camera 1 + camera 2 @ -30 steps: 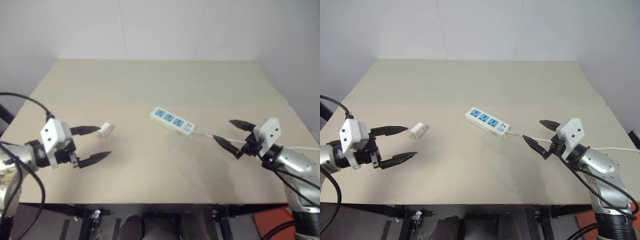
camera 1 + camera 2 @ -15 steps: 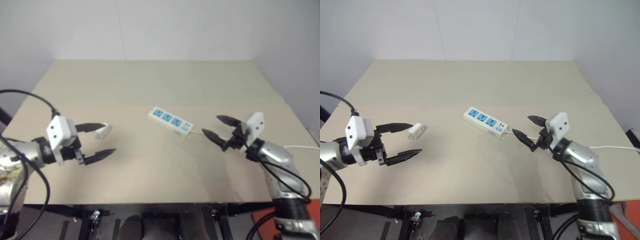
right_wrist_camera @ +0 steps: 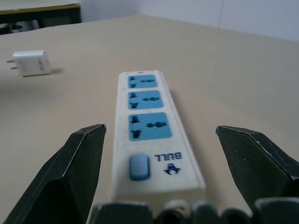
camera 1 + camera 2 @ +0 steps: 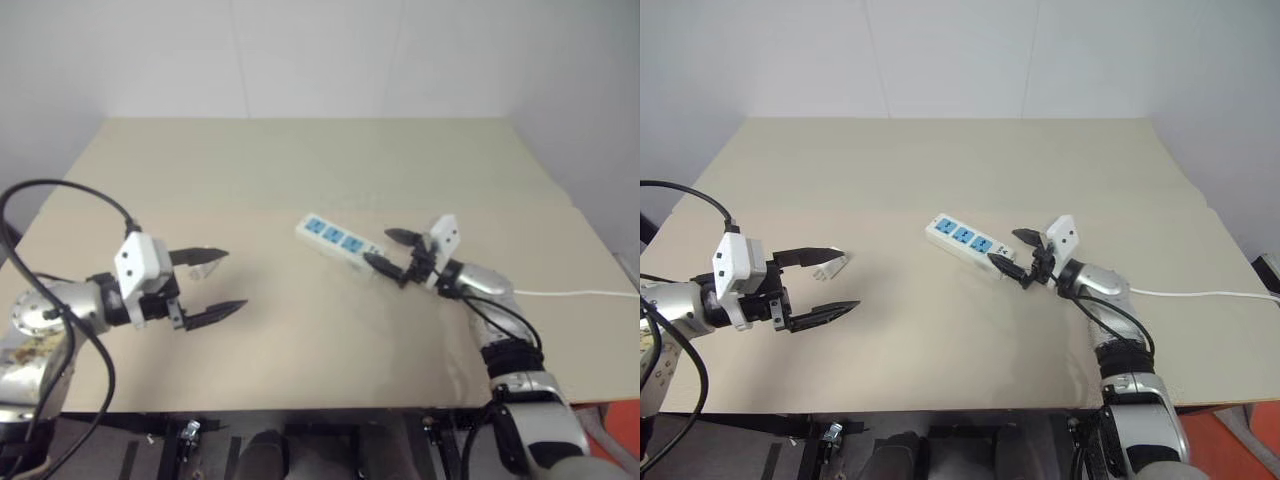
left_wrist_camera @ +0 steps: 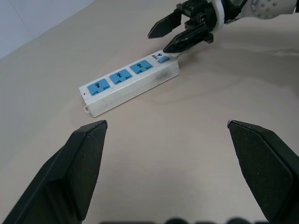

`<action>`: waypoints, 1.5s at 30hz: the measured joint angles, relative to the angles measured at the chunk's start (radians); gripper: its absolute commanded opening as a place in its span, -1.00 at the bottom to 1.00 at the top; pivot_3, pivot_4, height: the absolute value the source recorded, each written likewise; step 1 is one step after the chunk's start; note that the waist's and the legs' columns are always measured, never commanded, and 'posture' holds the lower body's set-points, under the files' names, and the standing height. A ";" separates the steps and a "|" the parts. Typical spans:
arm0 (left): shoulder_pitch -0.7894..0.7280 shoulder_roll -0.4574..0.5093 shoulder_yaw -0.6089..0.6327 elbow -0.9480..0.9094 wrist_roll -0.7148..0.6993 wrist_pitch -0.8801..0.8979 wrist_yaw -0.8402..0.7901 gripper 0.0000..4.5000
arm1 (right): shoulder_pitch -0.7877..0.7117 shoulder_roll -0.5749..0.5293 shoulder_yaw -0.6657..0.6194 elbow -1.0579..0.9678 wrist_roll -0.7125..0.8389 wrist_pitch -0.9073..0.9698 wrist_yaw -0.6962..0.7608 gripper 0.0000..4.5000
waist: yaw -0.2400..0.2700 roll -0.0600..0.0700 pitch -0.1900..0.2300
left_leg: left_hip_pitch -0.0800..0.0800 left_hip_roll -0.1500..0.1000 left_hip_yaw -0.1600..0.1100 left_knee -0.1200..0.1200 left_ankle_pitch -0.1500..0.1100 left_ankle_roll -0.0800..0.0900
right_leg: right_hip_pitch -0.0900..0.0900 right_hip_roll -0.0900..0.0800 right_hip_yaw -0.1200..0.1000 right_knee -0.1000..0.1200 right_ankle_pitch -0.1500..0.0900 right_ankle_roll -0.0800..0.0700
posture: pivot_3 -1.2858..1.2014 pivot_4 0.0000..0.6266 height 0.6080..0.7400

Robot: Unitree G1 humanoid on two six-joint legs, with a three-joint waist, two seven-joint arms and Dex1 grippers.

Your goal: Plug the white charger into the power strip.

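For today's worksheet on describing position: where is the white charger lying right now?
In the right eye view the white charger lies on the table's left half, by the upper finger of the open left gripper, well left of the power strip.

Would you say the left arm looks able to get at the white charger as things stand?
Probably yes: the white charger lies alone on the table just past the left gripper, whose jaws stand open, with nothing between them.

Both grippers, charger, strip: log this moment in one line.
left gripper: open, empty, beside white charger | right gripper: open, straddling cord end of power strip | charger: unplugged, lying on table
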 measured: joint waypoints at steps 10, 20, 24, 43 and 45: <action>0.017 0.000 0.001 -0.016 -0.002 0.004 0.008 1.00 | -0.091 0.050 0.011 0.239 -0.055 -0.087 0.033 0.98 | -0.013 0.000 0.000 | 0.000 0.000 -0.001 -0.002 0.000 0.000 | -0.003 0.000 0.004 0.001 0.000 0.000 | 0.03 -0.52 1.00; 0.023 0.001 0.002 -0.018 -0.003 0.012 0.008 1.00 | -0.153 0.089 0.009 0.383 -0.089 -0.152 0.037 0.98 | -0.018 0.000 0.000 | -0.003 0.000 0.002 -0.003 0.000 0.000 | -0.011 0.000 0.009 0.005 0.000 0.000 | 0.03 -0.52 1.00; 0.023 0.001 0.002 -0.018 -0.003 0.012 0.008 1.00 | -0.167 0.099 0.008 0.412 -0.097 -0.172 0.036 0.98 | -0.022 0.000 0.000 | -0.002 0.000 0.003 -0.003 0.000 0.000 | -0.011 0.000 0.009 0.005 0.000 0.000 | 0.03 -0.52 1.00; 0.023 0.001 0.002 -0.022 -0.004 0.014 0.008 1.00 | -0.147 0.094 0.023 0.374 -0.135 -0.207 0.147 0.53 | -0.038 0.000 0.000 | -0.002 0.000 0.003 -0.003 0.000 0.000 | -0.011 0.000 0.009 0.005 0.000 0.000 | 0.03 -0.52 1.00; 0.022 0.001 0.002 -0.022 -0.004 0.014 0.007 1.00 | -0.107 0.082 0.037 0.298 -0.122 -0.179 0.201 0.53 | -0.037 0.000 0.000 | -0.003 0.000 0.003 -0.004 0.000 0.000 | -0.012 0.000 0.009 0.005 0.000 0.000 | 0.03 -0.52 1.00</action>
